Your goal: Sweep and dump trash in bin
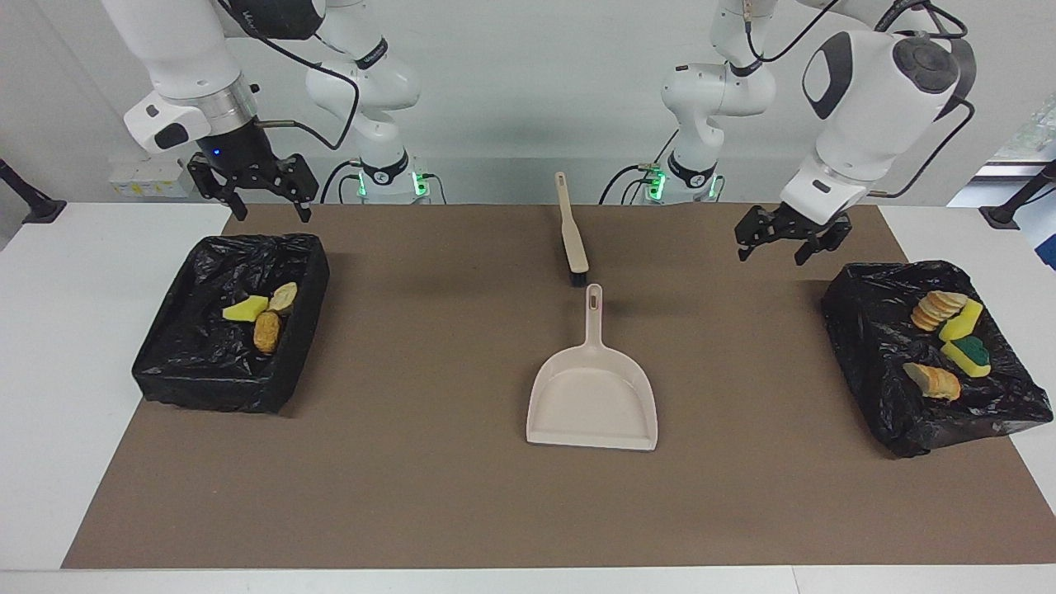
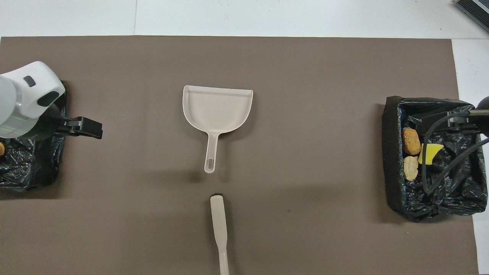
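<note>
Trash: seven small bits, all inside two black-lined bins. Three [image 1: 262, 318] lie in the bin [image 1: 177, 363] at the right arm's end of the bench. Four [image 1: 949, 342] lie on the bin [image 1: 874, 363] at the left arm's end.
Left gripper [image 1: 784, 239]: up in the air over the brown mat [image 1: 412, 495], just beside the bin with four bits. Fingers spread apart, holding nothing, not touching the trash.
Right gripper [image 1: 252, 194]: up in the air over the edge of the bin with three bits. Fingers spread apart, holding nothing. The trash lies below it, well apart.
Dustpan [image 1: 594, 396]: flat on the mat in the middle of the bench, handle toward the robots, with nothing in it.
Brush [image 1: 571, 231]: on the mat, nearer to the robots than the dustpan, its bristle end just beside the dustpan's handle tip.
</note>
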